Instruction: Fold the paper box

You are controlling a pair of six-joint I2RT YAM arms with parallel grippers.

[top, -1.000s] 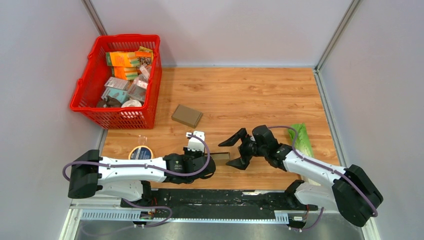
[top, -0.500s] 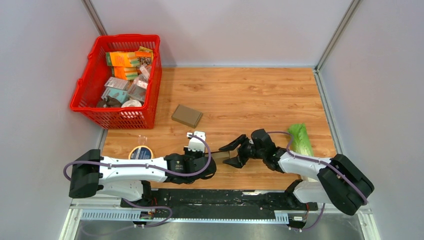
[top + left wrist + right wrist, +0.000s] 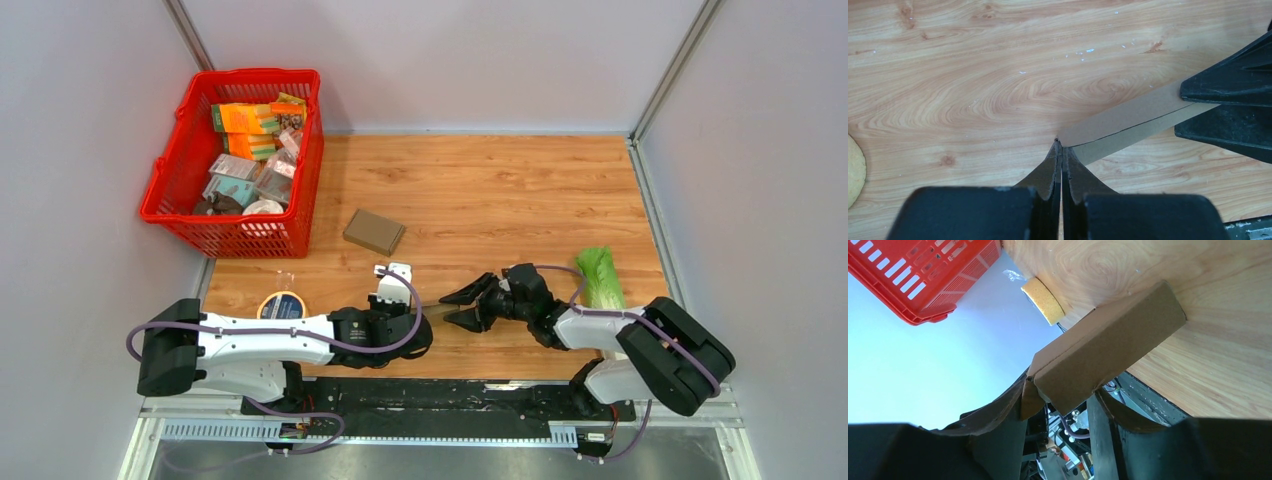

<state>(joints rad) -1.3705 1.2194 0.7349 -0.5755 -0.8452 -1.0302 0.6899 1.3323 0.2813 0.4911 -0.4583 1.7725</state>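
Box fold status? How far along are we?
Done: left hand is shut on one end of the paper box. In hand: right hand straddles the other end, fingers on both sides; firm grip unclear. Left: a loose flap shows by its finger, so tucking and closing remain.

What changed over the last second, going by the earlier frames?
The right tool's jaws narrowed around the free end of the paper box; a firm grip is not yet clear. The left tool stayed shut on the other end. The basket, lettuce and second box did not move.
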